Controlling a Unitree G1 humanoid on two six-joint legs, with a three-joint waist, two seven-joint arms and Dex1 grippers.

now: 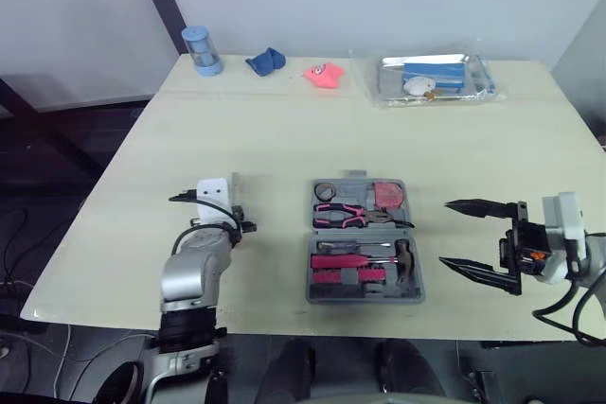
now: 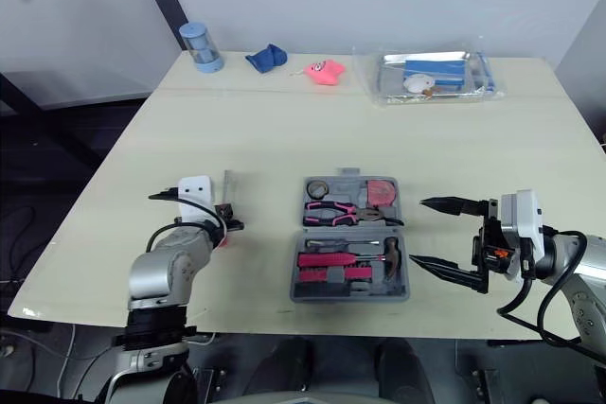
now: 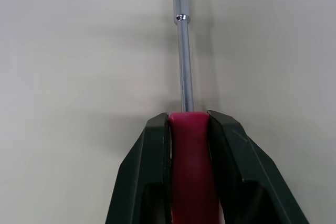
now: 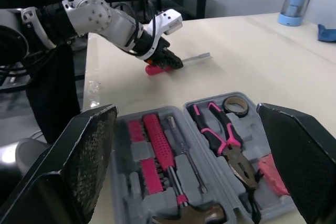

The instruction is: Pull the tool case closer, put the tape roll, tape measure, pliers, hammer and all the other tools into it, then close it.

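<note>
Grey plastic tool case (image 1: 365, 297) open at near edge of pale table (image 1: 284, 139), mostly filled. Left tool (image 3: 188, 121) clamped on red-handled steel nut driver (image 3: 185, 77) left of case, apparently low over table. Right tool (image 1: 445, 232) spread open beside case. Next: carry driver over, seat in free slot

Tool case (image 1: 365, 243) on table (image 1: 284, 139), middle, close to near edge. In far half: tape roll (image 1: 325, 190) left, tape measure (image 1: 387, 194) right, pliers (image 1: 343, 216) just in front of both. In near half: screwdriver (image 1: 341, 249), bit row (image 1: 346, 276) in front of it, hammer (image 1: 405, 257) on right. Left of case, nut driver (image 3: 184, 56) on table, handle between left gripper (image 3: 188, 116) fingers. Right gripper (image 1: 445, 232) just right of case. Along far edge, left to right: canister (image 1: 200, 50), cloth (image 1: 266, 61), small toy (image 1: 323, 75), plastic bag (image 1: 434, 78).
</note>
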